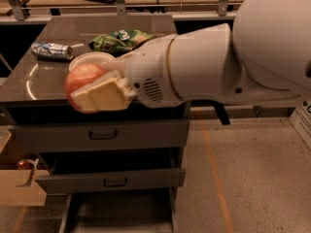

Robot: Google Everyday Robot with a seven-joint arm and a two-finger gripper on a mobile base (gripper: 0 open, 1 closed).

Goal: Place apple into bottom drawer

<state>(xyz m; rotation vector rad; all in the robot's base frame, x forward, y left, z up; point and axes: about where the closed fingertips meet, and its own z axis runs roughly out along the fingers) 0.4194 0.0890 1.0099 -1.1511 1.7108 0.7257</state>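
Note:
The red-pink apple [81, 79] is held in my gripper [92, 93], whose cream fingers [104, 93] are shut on it. The apple hangs in the air at the cabinet's front edge, left of centre, above the drawers. The bottom drawer [116, 212] is pulled out at the foot of the grey cabinet, showing a flat grey floor. My large white arm [218, 64] crosses in from the right and hides the cabinet top's right part.
On the cabinet top [43, 81] lie a white bowl [90, 59], a green chip bag [119, 40] and a crushed can [52, 50]. The two upper drawers [102, 135] have dark handles; the middle one [114, 179] stands slightly out. A cardboard box [22, 186] stands at left.

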